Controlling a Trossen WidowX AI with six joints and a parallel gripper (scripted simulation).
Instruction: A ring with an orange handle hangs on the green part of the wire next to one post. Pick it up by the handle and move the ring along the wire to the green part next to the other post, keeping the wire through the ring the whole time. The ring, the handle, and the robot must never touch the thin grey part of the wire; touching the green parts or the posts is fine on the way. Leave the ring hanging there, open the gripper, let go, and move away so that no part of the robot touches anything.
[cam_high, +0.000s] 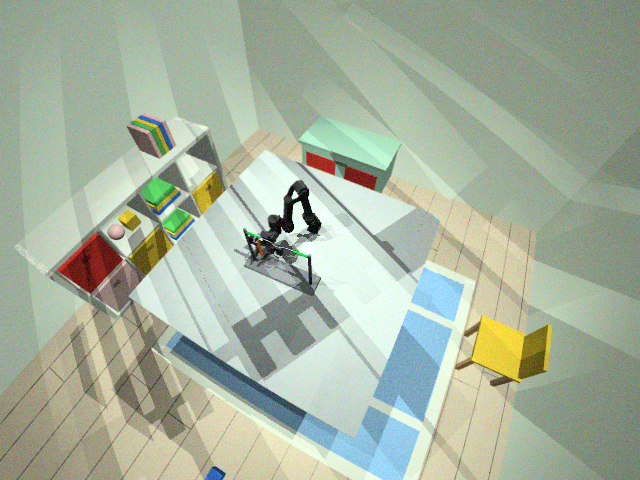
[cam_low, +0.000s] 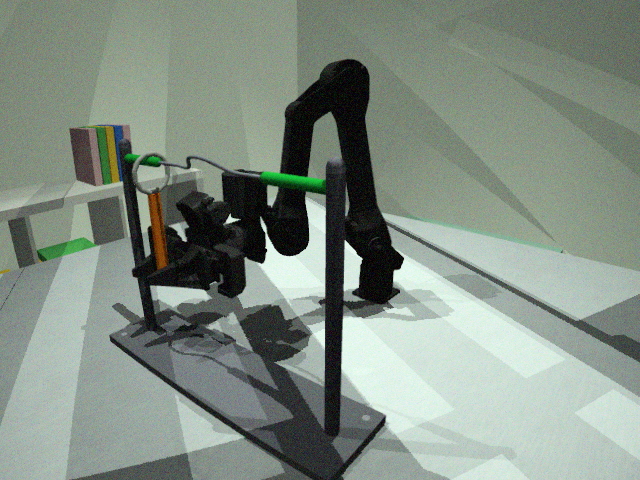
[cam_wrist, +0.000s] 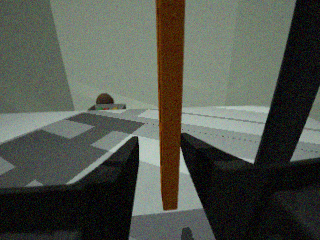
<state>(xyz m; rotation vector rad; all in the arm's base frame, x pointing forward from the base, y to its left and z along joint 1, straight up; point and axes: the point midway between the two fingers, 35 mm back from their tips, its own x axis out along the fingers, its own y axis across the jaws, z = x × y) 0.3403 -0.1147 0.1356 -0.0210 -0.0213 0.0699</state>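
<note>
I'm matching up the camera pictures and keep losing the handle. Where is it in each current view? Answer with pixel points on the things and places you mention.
Top: left of centre, small, the orange handle (cam_high: 260, 248) (cam_low: 158, 229) (cam_wrist: 170, 105) by the left post (cam_high: 249, 245) (cam_low: 135, 232) (cam_wrist: 287, 85).
Exterior: left side, below the ring (cam_low: 135, 175).
Wrist: upright near the middle, between the claw's (cam_high: 266, 251) (cam_low: 155, 272) (cam_wrist: 160, 140) fingers.
Shared landmark: that same post, at the right in the wrist view.

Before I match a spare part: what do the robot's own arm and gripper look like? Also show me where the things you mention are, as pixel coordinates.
The arm (cam_high: 297, 201) (cam_low: 356, 139) is black all over, with long rounded links and bulky joints. The gripper (cam_wrist: 159, 139) (cam_low: 157, 273) is black too, with two wedge-shaped, tapering fingers. I see no markings.
</note>
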